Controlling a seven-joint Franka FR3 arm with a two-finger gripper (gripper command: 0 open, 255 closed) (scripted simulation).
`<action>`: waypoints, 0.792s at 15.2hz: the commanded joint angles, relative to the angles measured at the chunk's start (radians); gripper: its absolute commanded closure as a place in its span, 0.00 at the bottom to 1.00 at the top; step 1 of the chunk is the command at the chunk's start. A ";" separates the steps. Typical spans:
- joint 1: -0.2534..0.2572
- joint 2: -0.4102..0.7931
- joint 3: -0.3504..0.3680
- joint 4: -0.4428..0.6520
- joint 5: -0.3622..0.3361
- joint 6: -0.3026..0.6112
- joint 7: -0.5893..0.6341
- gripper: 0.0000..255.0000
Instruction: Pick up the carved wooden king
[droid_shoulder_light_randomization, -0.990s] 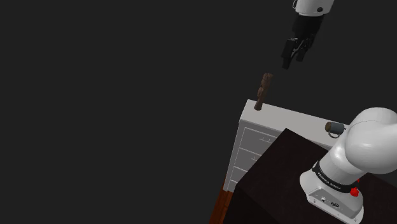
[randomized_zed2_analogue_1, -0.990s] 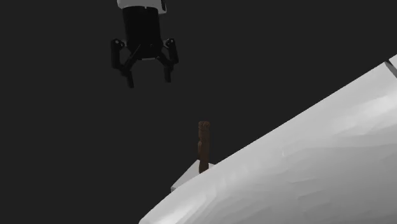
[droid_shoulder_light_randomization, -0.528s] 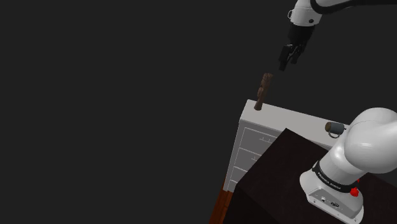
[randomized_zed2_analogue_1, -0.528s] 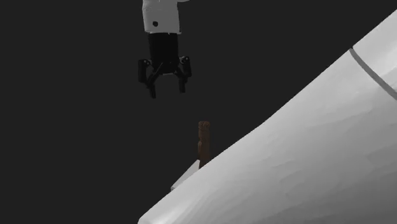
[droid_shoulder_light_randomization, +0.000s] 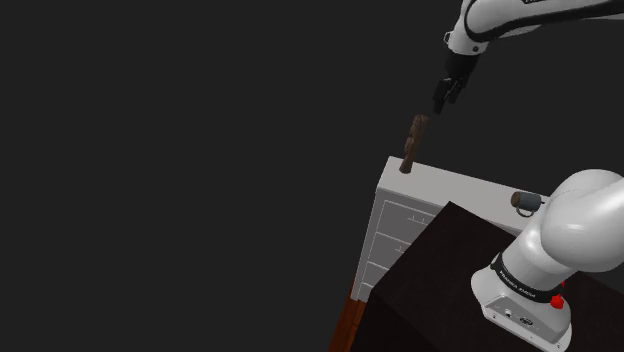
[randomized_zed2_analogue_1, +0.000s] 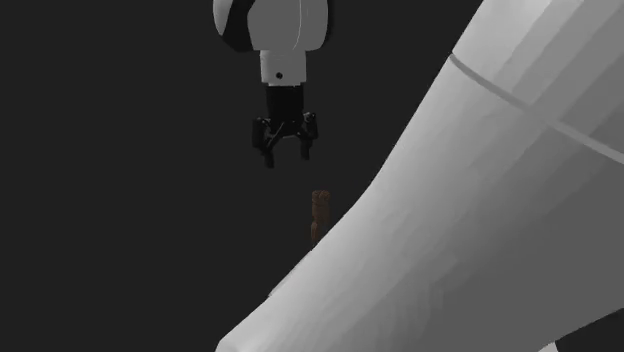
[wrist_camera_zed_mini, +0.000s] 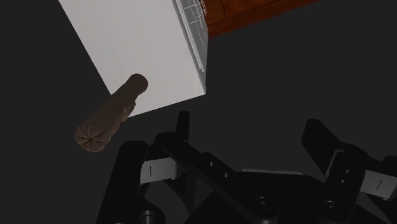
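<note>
The carved brown king (droid_shoulder_light_randomization: 414, 144) stands upright at the far corner of a white drawer cabinet (droid_shoulder_light_randomization: 440, 192). In the second exterior view the king (randomized_zed2_analogue_1: 319, 216) is partly hidden behind my white arm. My black gripper (droid_shoulder_light_randomization: 446, 96) hangs above the king and a little toward the shoulder view's right, open, with nothing between its fingers. In the second exterior view the gripper (randomized_zed2_analogue_1: 286, 150) hovers above and slightly left of the piece. Through the wrist view I look down on the king's top (wrist_camera_zed_mini: 95, 133), off to the side of the open gripper (wrist_camera_zed_mini: 254, 146).
The white cabinet's top (wrist_camera_zed_mini: 137, 51) ends in a corner close to the king; its drawer fronts (droid_shoulder_light_randomization: 390, 245) face the shoulder view's bottom. A small dark mug (droid_shoulder_light_randomization: 524, 201) sits on the cabinet near my dark stand (droid_shoulder_light_randomization: 440, 290). A reddish floor (droid_shoulder_light_randomization: 346, 322) lies below.
The gripper has moved farther out from the stand toward the king, dropping lower in the second exterior view. The arm has stretched out. The king has stayed put.
</note>
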 joint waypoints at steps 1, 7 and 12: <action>0.005 0.065 -0.041 0.019 0.007 0.055 -0.050 0.00; 0.020 0.281 -0.161 0.118 0.089 0.182 -0.229 0.00; 0.011 0.496 -0.231 0.240 0.234 0.251 -0.409 0.00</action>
